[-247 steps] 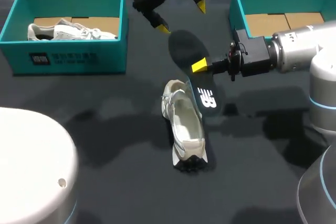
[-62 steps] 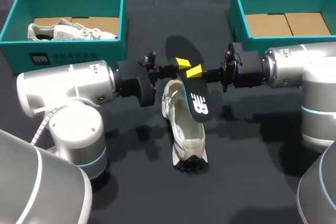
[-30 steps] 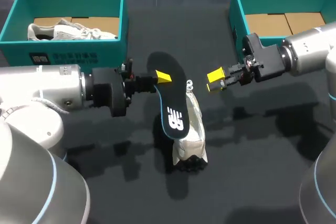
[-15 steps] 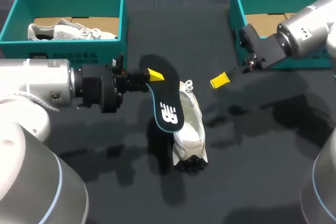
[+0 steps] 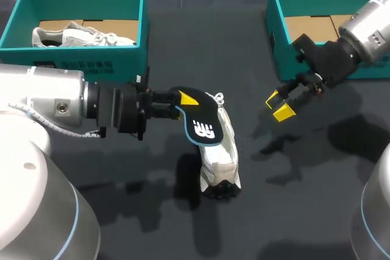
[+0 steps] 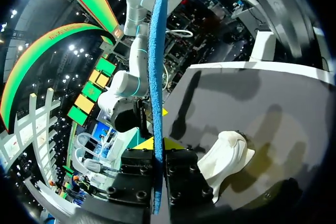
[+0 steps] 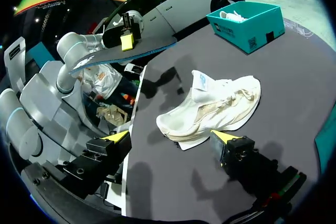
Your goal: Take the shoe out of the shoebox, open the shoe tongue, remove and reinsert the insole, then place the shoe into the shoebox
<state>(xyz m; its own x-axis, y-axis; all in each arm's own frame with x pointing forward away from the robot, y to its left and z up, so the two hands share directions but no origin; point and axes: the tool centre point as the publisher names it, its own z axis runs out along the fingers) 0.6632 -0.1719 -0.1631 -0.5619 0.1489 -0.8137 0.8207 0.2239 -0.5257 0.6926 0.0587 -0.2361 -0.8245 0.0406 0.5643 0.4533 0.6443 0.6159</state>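
Note:
A white shoe (image 5: 220, 152) stands upright on the dark table, heel toward the front edge. My left gripper (image 5: 183, 98) is shut on the black insole (image 5: 205, 125), holding it tilted well above the shoe. In the left wrist view the insole (image 6: 156, 72) stands edge-on between the fingers of the left gripper (image 6: 157, 142), with the shoe (image 6: 226, 156) below and beside it. My right gripper (image 5: 277, 106) hangs open and holds nothing, to the right of the shoe. From the right wrist the shoe (image 7: 215, 106) lies ahead of the open right gripper (image 7: 170, 136), and the held insole (image 7: 128, 52) shows beyond it.
A teal shoebox (image 5: 73, 65) at the back left holds another white shoe (image 5: 85, 35). A second teal shoebox (image 5: 274, 16) at the back right shows only its cardboard floor, close behind my right arm. Bare table lies in front of the shoe.
My left gripper has taken the insole over from my right gripper. My right gripper, now open, has swung away to the right and tipped downward.

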